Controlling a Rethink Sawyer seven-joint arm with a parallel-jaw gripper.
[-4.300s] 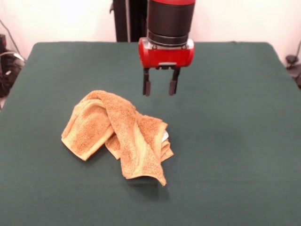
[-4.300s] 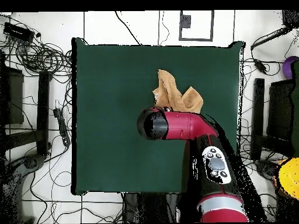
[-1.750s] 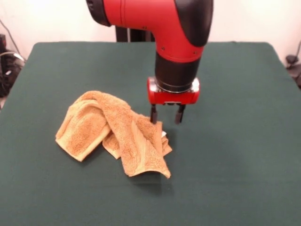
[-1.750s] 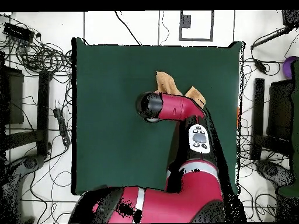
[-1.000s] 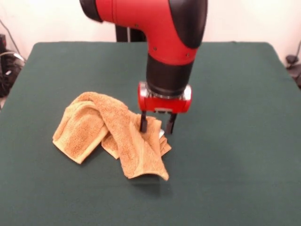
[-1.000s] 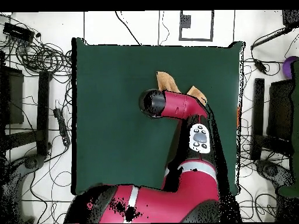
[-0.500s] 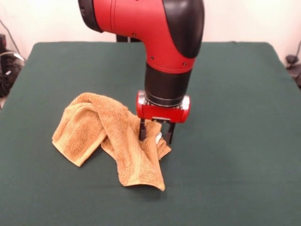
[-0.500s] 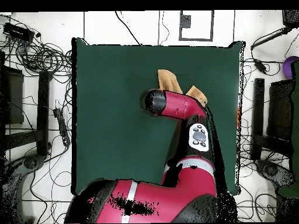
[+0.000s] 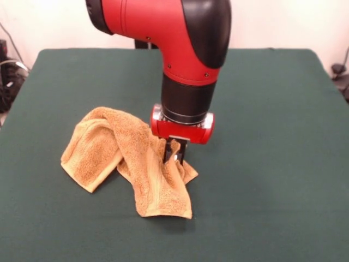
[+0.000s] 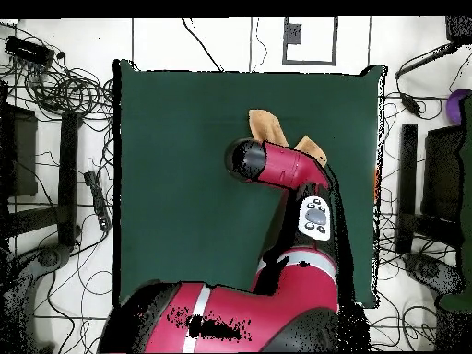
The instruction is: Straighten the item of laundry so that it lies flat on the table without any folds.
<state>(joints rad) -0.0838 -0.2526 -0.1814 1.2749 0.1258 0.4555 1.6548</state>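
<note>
The towel [image 9: 128,161] lies crumpled on the green desk [image 9: 272,164], left of centre in the front view, folded over itself in thick ridges with one end draped toward the camera. The red arm [image 9: 185,60] comes straight down over its right edge, and the pincer [image 9: 173,153] is clenched on a raised fold of towel there. From overhead, the arm covers most of the cloth; only two orange corners poke out.

towel [image 9: 131,164]: golden-orange terry cloth, rough looped pile, matt
table [image 9: 272,164]: dark green felt-like cloth, matt, smooth
arm above towel [image 9: 180,38]: glossy red and black shell, looks like plastic
</note>
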